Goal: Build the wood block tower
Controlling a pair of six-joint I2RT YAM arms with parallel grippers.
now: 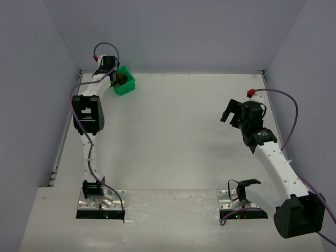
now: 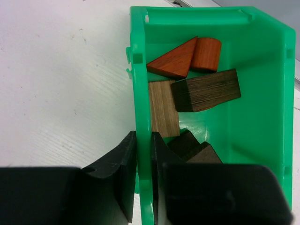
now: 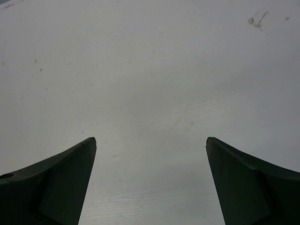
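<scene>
Left wrist, 2 orange blocks (image 2: 174,61), 4 brown blocks (image 2: 206,90), 1 green bin (image 2: 262,122)

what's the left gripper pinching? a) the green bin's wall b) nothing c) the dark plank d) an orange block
A: in the left wrist view the left gripper has a finger on each side of the green bin wall; the wood blocks lie untouched inside.

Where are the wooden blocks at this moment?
The wooden blocks lie inside the green bin at the far left of the table in the top view; the left pincer is closed on one bin wall.
</scene>
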